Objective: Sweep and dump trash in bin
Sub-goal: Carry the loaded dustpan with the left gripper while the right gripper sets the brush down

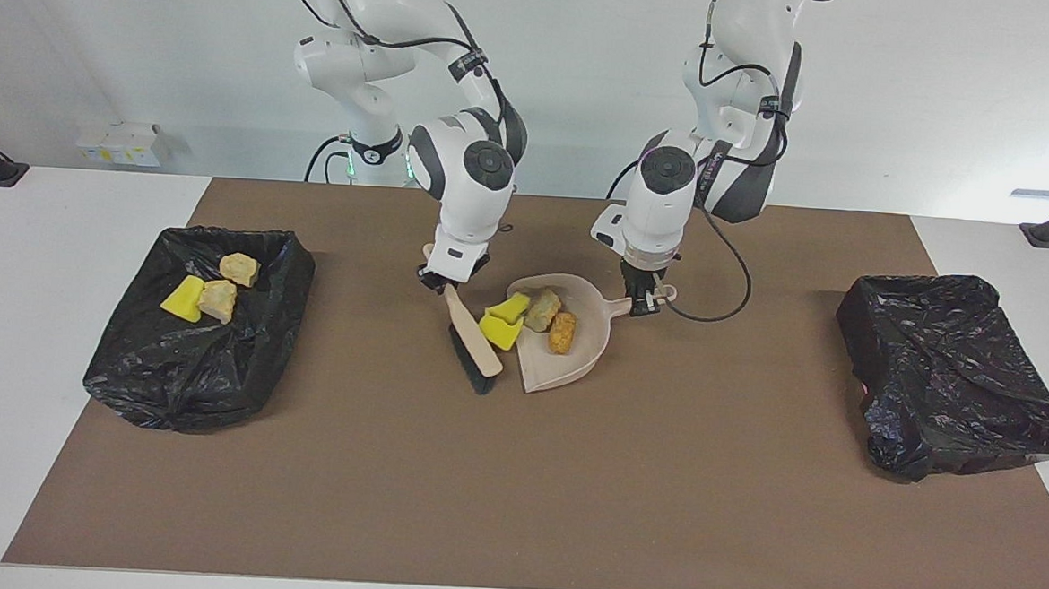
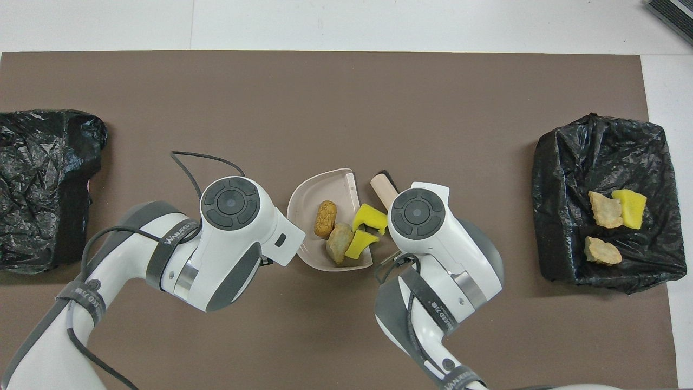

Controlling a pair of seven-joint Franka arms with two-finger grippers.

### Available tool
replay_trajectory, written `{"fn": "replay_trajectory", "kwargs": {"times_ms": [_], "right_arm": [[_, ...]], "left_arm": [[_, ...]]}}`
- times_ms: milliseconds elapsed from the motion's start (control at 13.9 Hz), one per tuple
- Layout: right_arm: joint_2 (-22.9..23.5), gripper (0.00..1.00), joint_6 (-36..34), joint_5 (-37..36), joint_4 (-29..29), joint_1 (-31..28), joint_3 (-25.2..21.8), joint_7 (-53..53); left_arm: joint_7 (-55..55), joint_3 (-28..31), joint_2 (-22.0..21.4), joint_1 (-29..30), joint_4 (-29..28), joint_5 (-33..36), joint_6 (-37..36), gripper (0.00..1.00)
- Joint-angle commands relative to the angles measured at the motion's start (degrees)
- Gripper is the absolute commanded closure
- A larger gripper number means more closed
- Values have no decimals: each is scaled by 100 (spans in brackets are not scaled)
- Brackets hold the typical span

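Yellow trash scraps (image 1: pixel 502 320) at dustpan (image 1: pixel 575 360) mouth, beside right tool's (image 1: pixel 435 278) brush (image 1: pixel 472 346)

In the overhead view, the left arm's wrist housing (image 2: pixel 230 203) covers the left gripper and the dustpan (image 2: pixel 316 189) handle. The right arm's wrist housing (image 2: pixel 418 213) covers the right gripper and most of the brush (image 2: pixel 383 187); only the brush's tip shows. Both arms are cut off by the bottom edge of that view.

In the facing view, both arms' upper links are cut off by the top edge. The brush (image 1: pixel 473 341) hides part of the lower yellow sponge (image 1: pixel 499 330). The interior of the bin (image 1: pixel 942 370) at the left arm's end cannot be seen.
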Motion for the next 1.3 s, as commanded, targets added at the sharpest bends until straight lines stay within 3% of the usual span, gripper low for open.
{"fn": "replay_trajectory", "kwargs": {"times_ms": [0,361,577,1227], "right_arm": [[-106,100,120,954,-135,342,5,647],[43,100,95,2038,250,536,5,2124],[-9,100,-281,2012,357,467,-12,2145],[-835,100,-1460,1599,462,-237,-74,1845]], "left_arm": [[31,4,-159,39,-272,77,123,100],[31,13,-159,39,-272,77,123,100],[40,13,-159,47,-272,77,132,100],[847,13,-98,232,-237,86,334,100]]}}
